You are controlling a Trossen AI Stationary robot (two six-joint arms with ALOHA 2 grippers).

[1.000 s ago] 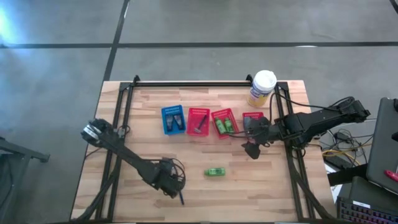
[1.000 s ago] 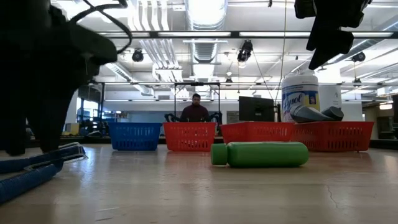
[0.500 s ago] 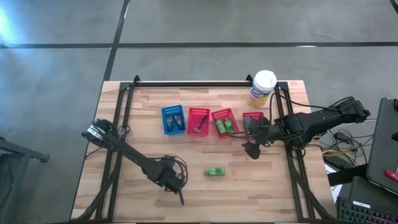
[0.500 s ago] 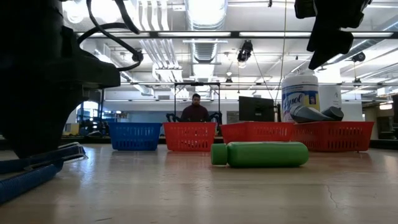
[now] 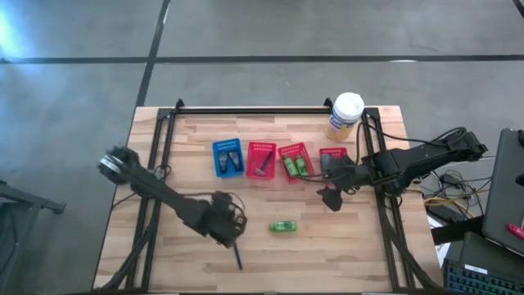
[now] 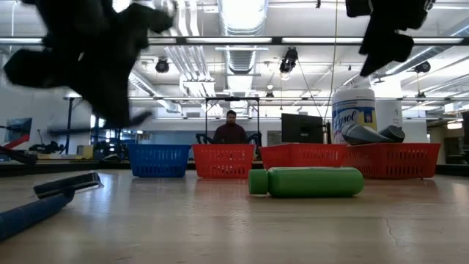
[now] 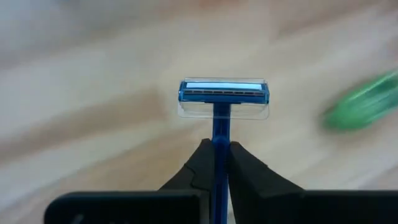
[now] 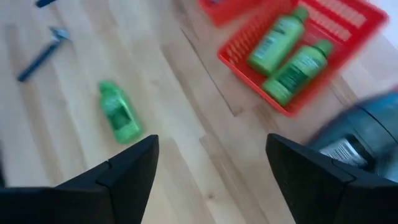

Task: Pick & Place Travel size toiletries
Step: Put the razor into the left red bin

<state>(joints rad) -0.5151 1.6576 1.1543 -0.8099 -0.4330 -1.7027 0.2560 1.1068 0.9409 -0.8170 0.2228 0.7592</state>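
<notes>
My left claw (image 7: 217, 149) is clamped on the handle of a blue razor (image 7: 224, 96), lifted clear of the table (image 5: 164, 246) near its front edge, the head pointing away from my wrist. My right claw (image 8: 211, 146) hangs with its fingers wide apart and nothing between them, just in front of the row of baskets. I judge the sorting partly done. Two green bottles (image 5: 295, 164) lie in one red basket (image 5: 295, 150), a dark stick-like item lies in the red basket beside it (image 5: 262, 148), and grey tubes (image 6: 374, 133) show over the rim of the end basket (image 6: 410, 161). Left to do: this razor to deliver, a second razor (image 5: 238, 260) lying on the table close to my left claw, and one loose green bottle (image 5: 283, 226) between my two arms.
</notes>
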